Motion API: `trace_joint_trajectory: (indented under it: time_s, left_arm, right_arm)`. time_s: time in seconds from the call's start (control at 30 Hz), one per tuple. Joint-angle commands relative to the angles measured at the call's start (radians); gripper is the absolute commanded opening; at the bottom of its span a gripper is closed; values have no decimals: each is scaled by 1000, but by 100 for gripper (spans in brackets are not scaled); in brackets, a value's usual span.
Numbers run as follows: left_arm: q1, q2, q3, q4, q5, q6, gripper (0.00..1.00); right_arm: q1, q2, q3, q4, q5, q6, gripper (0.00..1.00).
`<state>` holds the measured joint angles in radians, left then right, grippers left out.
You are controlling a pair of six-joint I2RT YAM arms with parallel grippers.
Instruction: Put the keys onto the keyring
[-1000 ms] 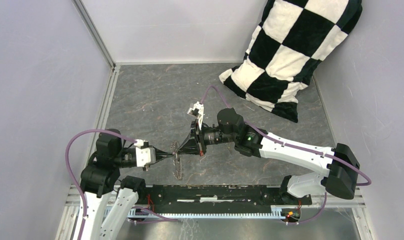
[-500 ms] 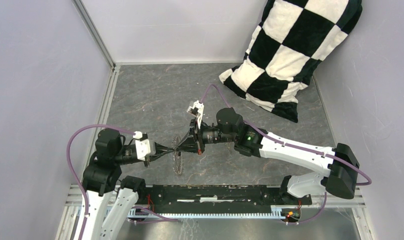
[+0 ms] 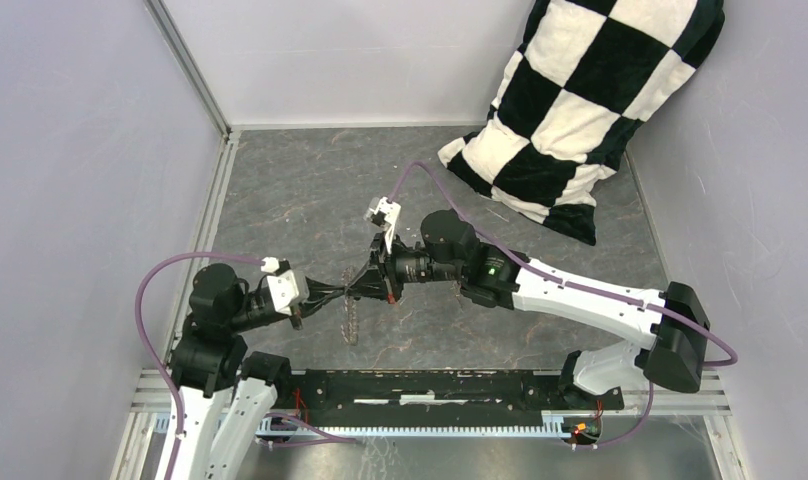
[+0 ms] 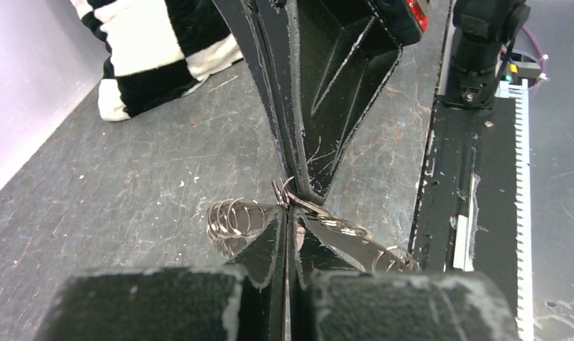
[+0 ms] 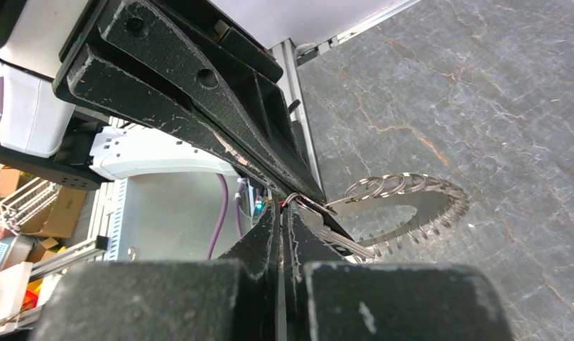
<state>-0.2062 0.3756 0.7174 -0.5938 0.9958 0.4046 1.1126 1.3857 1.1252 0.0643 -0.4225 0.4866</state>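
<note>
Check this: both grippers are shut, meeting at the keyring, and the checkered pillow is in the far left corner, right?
No: the top view shows the checkered pillow in the far right corner. The left gripper and right gripper do meet shut at the keyring.

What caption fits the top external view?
Left gripper pinches the keyring while the shut right gripper meets it tip to tip, checkered pillow behind.
</note>
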Motion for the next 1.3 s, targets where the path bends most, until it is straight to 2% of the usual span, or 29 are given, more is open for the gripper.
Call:
trace_joint_trajectory:
  time_s: [0.0,0.23,0.47,0.57,0.73,0.8,1.03,1.27]
  left_arm:
    - [-4,-19,-24,251,12,-140,2]
    - [-5,-10,-37,295,27,-159,2]
    - [-4,-22,-114,565,90,-326,2]
    - [-6,-17,-116,614,126,-342,2]
    - [-5,-22,-108,666,141,-371,2]
    - [-6,-24,-119,722,126,-417,2]
    - [-6,-32,-208,1062,30,-746,2]
    - [-7,-46,-240,1152,13,-860,2]
  right_arm:
    - [56,34,91,52,-11,-25,0]
    - [69,57,150,-14,-21,-51,0]
    - [75,87,271,-211,7,-97,0]
    - [77,80,289,-251,37,-102,1]
    - [76,78,310,-288,56,-81,12]
    - [76,79,324,-300,55,-70,15]
    - [75,92,384,-322,37,-17,19]
    - [75,88,401,-353,69,0,20]
